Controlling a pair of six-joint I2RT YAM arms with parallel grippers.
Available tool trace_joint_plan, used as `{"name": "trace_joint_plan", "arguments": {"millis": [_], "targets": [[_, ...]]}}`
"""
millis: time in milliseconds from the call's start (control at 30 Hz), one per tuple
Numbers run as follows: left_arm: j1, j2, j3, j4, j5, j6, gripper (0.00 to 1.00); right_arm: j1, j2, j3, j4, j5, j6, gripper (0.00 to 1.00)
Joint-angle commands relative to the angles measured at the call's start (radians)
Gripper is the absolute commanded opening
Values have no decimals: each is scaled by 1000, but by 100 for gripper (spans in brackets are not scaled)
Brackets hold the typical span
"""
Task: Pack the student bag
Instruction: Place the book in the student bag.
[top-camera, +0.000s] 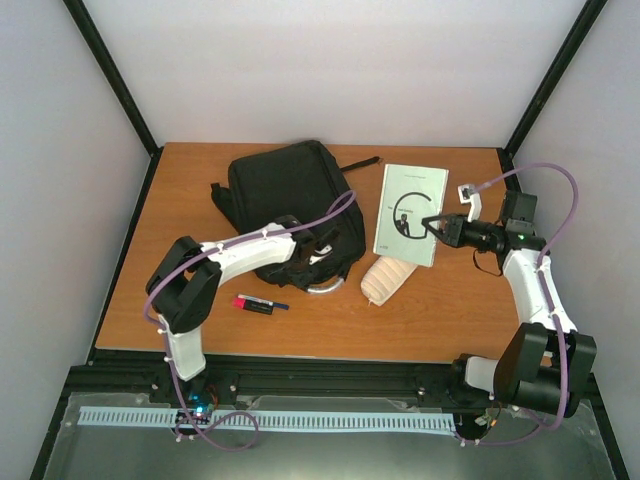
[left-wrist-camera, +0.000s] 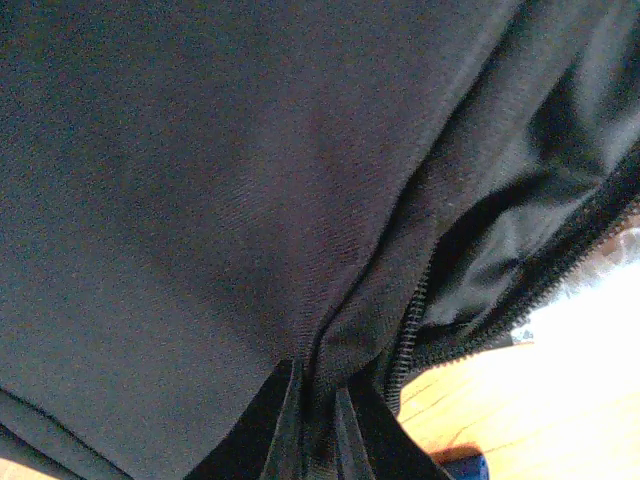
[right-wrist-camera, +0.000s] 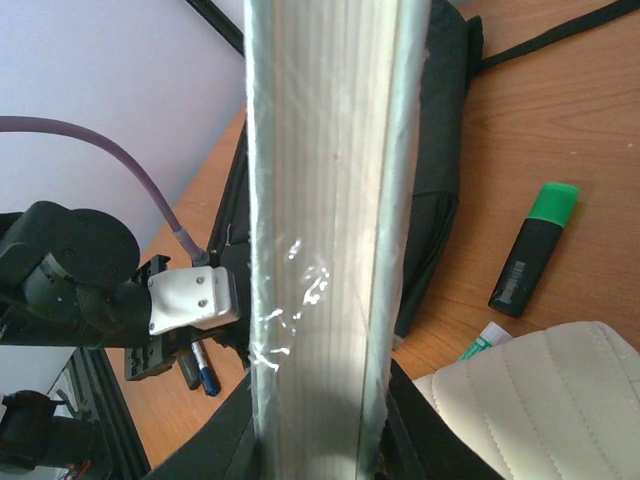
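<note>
Wood table (top-camera: 450, 300): I see left gripper (top-camera: 315, 248) pinching student bag (top-camera: 285, 185) mouth fabric, right gripper (top-camera: 430, 224) clamping booklet (top-camera: 412, 212) right of bag; pouch (top-camera: 388, 280), marker (top-camera: 262, 304) beside bag, unpacked; packing barely begun

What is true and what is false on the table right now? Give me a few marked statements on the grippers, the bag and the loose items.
1. The right gripper is shut on the edge of the white paper booklet. True.
2. The cream ribbed pouch is inside the large black fabric backpack. False: it lies on the wooden table, beside the backpack.
3. The left gripper pinches backpack fabric next to the zip. True.
4. The black highlighter with a green cap is held in a gripper. False: it lies on the table near the pouch.
</note>
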Motion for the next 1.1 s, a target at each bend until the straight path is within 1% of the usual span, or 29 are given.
{"name": "trace_joint_plan", "arguments": {"millis": [0, 67, 133, 300, 433, 533, 700, 867, 967, 1000, 1067], "targets": [[-2, -55, 46, 36, -37, 6, 3, -5, -47, -10, 116, -60, 56, 3], [-2, -90, 49, 49, -59, 2, 1, -2, -45, -1, 98, -48, 79, 3], [-2, -135, 46, 68, -80, -1, 1, 10, -26, 28, 37, -41, 74, 3], [-2, -227, 39, 116, -113, 4, 1, 41, 62, 165, -235, -90, -5, 3], [-2, -253, 52, 131, -128, -7, 1, 40, 78, 211, -355, -115, 7, 3], [-2, -260, 66, 139, -152, -29, 1, 43, 71, 211, -423, -126, 30, 3], [-2, -270, 102, 153, -203, -60, 1, 63, 51, 145, -467, -143, 75, 3], [-1, -270, 146, 159, -207, -104, 1, 113, 25, 73, -489, -133, 98, 3], [0, -281, 135, 185, -218, -111, 1, 155, 0, 24, -464, -97, 123, 3], [1, -286, 129, 194, -219, -113, 1, 179, -12, -5, -446, -65, 137, 3], [3, -295, 122, 203, -217, -115, 1, 208, -30, -52, -398, -50, 184, 3]]}}
